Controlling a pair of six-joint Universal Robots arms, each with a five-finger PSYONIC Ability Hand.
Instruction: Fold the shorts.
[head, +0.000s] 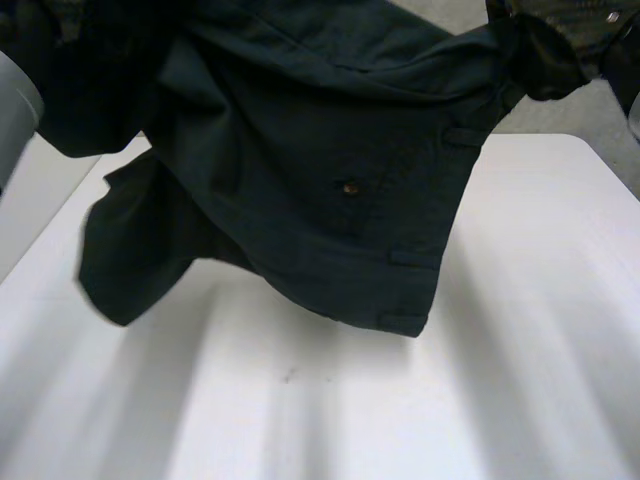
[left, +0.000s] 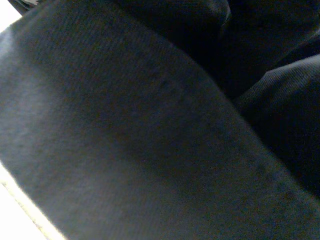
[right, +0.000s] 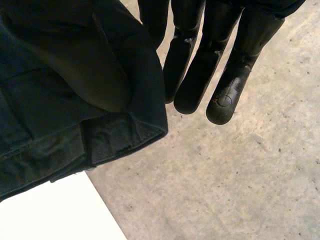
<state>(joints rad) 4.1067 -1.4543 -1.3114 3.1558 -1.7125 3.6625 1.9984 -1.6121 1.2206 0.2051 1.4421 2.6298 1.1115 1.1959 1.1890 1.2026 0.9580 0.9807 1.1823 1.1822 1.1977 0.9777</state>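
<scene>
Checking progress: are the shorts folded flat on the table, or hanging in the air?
Hanging, not folded: the shorts droop in one loose sheet above the table, lower edge apparently off it.

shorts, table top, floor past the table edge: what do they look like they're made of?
Shorts: dark woven cloth, matte, likely cotton twill; a fine ribbed weave shows in the left wrist view.
Table: smooth white top with a faint sheen, probably laminate or painted board.
Floor: grey, speckled, rough; looks like bare concrete.
</scene>
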